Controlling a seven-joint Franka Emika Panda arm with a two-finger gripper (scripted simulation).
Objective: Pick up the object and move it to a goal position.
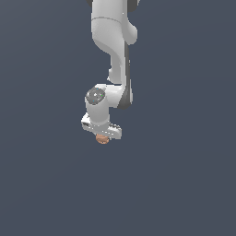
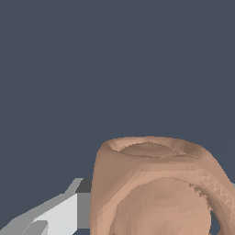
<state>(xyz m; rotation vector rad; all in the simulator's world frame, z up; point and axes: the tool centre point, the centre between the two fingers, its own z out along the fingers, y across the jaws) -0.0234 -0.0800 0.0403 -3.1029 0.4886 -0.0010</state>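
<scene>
The tool (image 1: 102, 134) sits directly over the orange-brown object (image 1: 102, 139), apparently to grasp it, one finger (image 2: 50, 215) at its 9 o'clock side; I cannot tell whether it is clamped.

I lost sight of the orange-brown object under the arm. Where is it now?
In the exterior view the object peeks out just beneath the white gripper, near the frame's centre; the wrist view shows it right beside a gripper finger.
</scene>
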